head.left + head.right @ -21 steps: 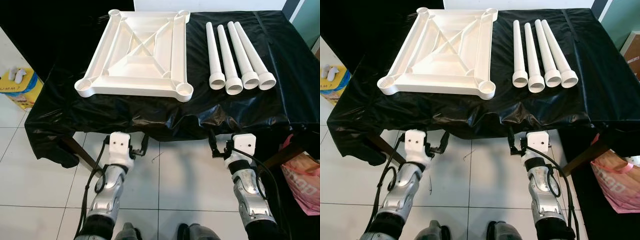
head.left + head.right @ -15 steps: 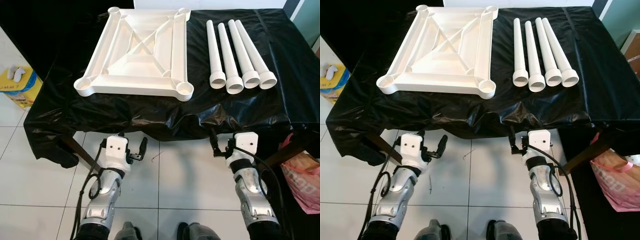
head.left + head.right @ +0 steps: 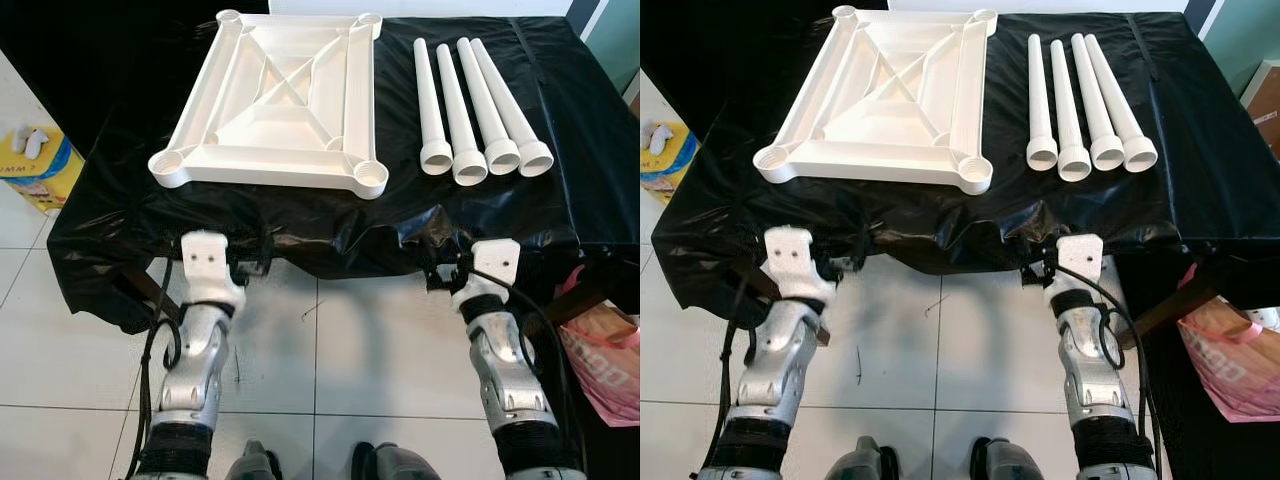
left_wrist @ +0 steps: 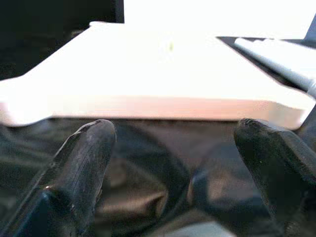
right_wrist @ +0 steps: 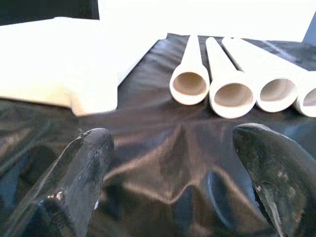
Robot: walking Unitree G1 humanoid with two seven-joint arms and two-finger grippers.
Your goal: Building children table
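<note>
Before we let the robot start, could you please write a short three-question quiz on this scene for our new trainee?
1. How many white legs lie on the black cloth?
2. True or false: a leg is already fitted into a corner socket of the white tabletop.
3. The legs lie nearer which gripper: A) left gripper, B) right gripper?

Key: 1. Four, side by side, wide ends toward the robot. 2. False; all four visible sockets are empty. 3. B; both grippers' jaws stand open at the table's near edge.
</note>
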